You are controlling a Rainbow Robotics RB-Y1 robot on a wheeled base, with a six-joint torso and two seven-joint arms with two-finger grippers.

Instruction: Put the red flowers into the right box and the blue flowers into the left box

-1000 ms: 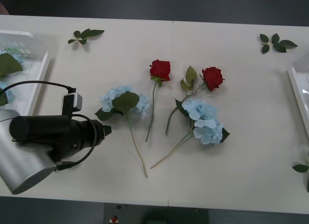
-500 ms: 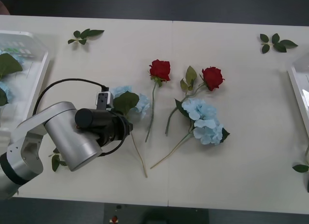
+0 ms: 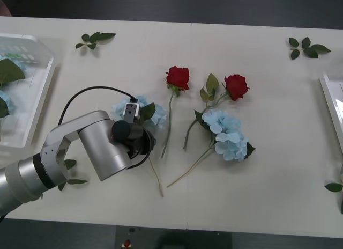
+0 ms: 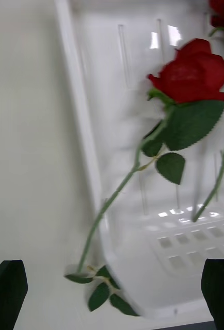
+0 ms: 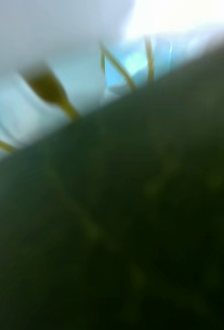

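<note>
Two red flowers [image 3: 178,77] [image 3: 236,86] lie at the table's middle, beside a blue flower [image 3: 228,134]. Another blue flower [image 3: 159,116] lies left of them, half covered by my left gripper [image 3: 137,132], which is down on it; its pale petals [image 5: 123,64] and a dark leaf [image 5: 142,206] sit right against the left wrist camera. The clear left box [image 3: 38,93] holds blue flowers. My right gripper [image 4: 112,294] is open over the white rim of the right box [image 4: 81,129], [image 3: 329,93]. A red flower [image 4: 194,69] lies with its bloom inside and its stem across the rim.
Loose green leaf sprigs lie at the back left [image 3: 95,39], back right [image 3: 306,48], front right edge [image 3: 334,187] and under my left arm [image 3: 68,174]. A second rose bloom [image 4: 222,10] lies deeper in the right box.
My left arm has swung right and forward from the table's front left, ending on top of the left blue flower and covering part of it. The flowers have not moved.
</note>
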